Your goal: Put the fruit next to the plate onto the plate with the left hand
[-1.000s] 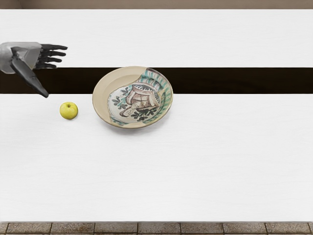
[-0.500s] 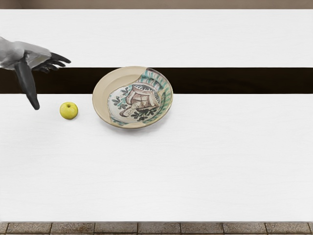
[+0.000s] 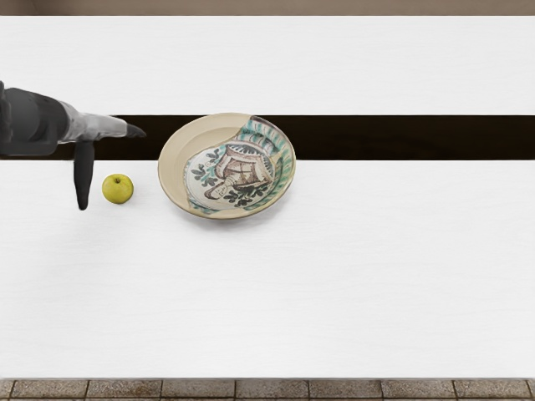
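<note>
Left hand (image 3: 90, 132): one, entering at the table's left edge, near the far edge. It is spread and empty; the dark fingers (image 3: 132, 131) point right toward the plate, and the thumb (image 3: 82, 180) hangs down toward the tabletop. It grips nothing.

Apple (image 3: 118, 189): one, yellow-green and small. It stands on the table just right of the thumb tip, seemingly apart from it, though the slant of the view leaves contact unsure. It lies beside the plate's left rim, clear of it and not on it.

Plate (image 3: 173, 152): one, a shallow cream dish with brown and green painted decoration. It sits at the table's far edge, left of centre, and nothing lies in it.

Table (image 3: 334, 267): one, white. A bare strip of it separates the apple from the plate rim, with nothing between them.

Dark band (image 3: 401, 138): runs along the table's far edge, and the plate's far half shows against it.

White surface (image 3: 334, 67): one, beyond the band.

Tiled floor (image 3: 267, 389): a strip below the table's near edge.
</note>
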### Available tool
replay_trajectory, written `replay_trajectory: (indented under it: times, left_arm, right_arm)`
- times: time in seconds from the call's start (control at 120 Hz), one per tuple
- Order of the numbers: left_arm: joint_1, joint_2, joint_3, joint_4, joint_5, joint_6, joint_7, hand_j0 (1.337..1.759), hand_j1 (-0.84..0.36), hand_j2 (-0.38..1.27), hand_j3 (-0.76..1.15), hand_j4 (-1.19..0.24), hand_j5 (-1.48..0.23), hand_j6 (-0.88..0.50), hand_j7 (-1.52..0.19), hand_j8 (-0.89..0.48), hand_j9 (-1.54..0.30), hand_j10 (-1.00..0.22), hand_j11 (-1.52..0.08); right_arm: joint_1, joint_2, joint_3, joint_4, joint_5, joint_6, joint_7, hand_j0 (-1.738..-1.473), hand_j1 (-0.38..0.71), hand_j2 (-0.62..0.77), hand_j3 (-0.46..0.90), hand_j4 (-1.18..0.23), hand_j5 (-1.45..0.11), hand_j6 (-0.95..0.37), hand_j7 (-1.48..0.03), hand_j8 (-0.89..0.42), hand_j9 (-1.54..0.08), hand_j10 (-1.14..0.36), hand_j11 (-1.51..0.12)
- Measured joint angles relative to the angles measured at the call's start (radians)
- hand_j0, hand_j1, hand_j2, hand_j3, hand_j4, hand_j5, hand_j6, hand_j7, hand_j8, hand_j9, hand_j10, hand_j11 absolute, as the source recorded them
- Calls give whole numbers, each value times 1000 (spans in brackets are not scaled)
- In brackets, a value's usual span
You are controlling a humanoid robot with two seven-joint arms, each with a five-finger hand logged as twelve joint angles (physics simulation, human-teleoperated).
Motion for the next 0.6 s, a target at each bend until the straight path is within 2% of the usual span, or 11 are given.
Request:
replay_trajectory:
  times: [0.225, 0.433, 0.6]
  left_arm:
    - [19, -43, 54, 4, 59, 108, 0, 1658, 336, 3, 0, -16, -16, -18, -16, -17, -16, -16, -16]
    - [35, -45, 79, 9, 73, 162, 0, 1658, 202, 26, 0, -128, -162, -130, -162, -129, -161, -128, -161]
    - [40, -64, 114, 21, 116, 245, 0, 1658, 141, 37, 0, -180, -228, -181, -228, -181, -227, -179, -227]
  right_arm:
    - [0, 0, 1, 0, 0, 0, 0, -1658, -331, -3, 0, -15, -20, -15, -20, -15, -20, -15, -20]
    - [0, 0, 1, 0, 0, 0, -1, -1658, -331, -3, 0, -15, -20, -15, -20, -15, -20, -15, -20]
    - [0, 0, 1, 0, 0, 0, 0, -1658, -331, -3, 0, -15, -20, -15, -20, -15, -20, -15, -20]
